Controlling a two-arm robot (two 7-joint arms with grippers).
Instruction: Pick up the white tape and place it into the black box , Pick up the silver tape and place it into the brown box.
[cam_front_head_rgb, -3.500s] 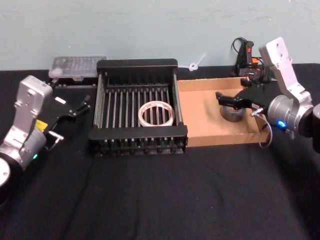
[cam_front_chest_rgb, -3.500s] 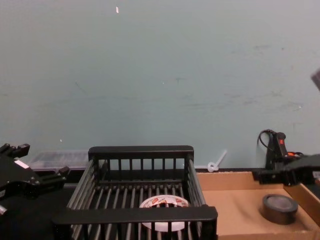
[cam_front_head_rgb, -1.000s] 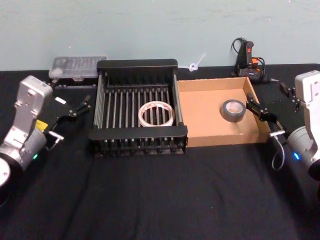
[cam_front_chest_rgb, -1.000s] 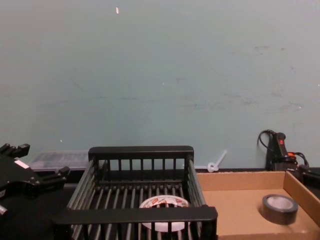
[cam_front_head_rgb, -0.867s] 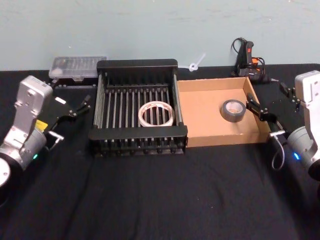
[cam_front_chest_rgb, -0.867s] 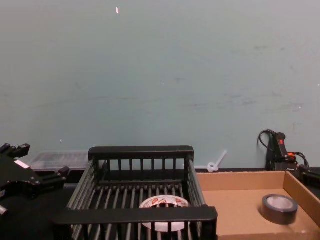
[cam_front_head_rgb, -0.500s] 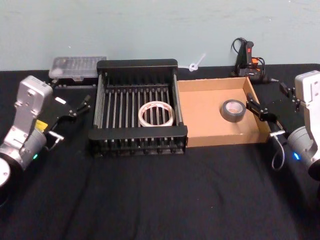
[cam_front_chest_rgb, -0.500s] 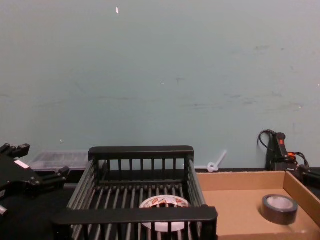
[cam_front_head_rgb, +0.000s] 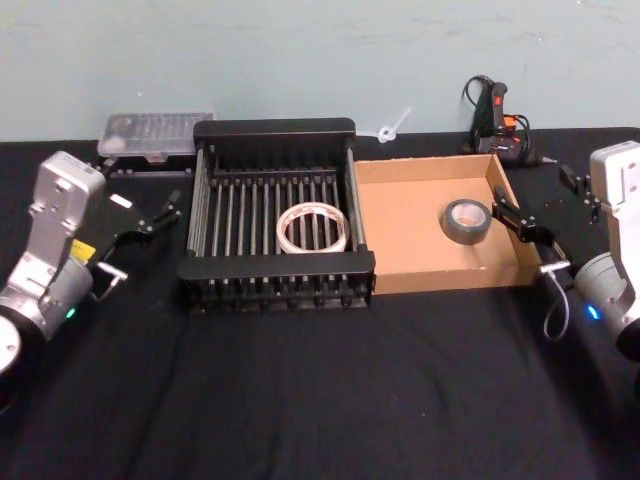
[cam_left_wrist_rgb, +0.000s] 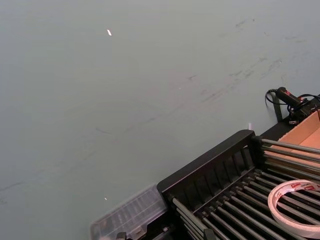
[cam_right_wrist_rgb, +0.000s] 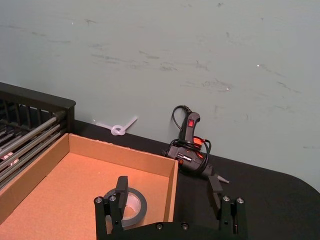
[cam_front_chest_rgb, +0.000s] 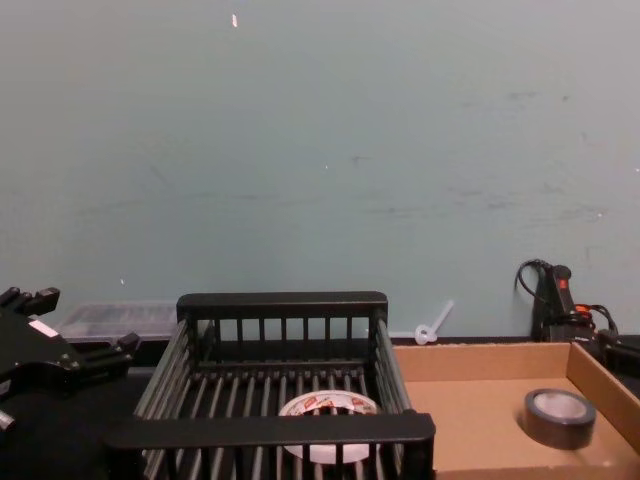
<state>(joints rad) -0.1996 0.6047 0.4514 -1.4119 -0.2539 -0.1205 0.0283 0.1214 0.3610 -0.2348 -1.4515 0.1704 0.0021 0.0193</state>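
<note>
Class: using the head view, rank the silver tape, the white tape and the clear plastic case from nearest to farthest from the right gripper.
From the right gripper, beside the brown box's right wall:
1. Silver tape, in that box's right end.
2. White tape, in the black box, centre.
3. Clear plastic case, far left, behind.

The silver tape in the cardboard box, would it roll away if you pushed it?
Probably not: the silver tape lies flat on the brown box floor, so it would likely slide. The low walls should stop it. It looks stiff and fairly light.
</note>
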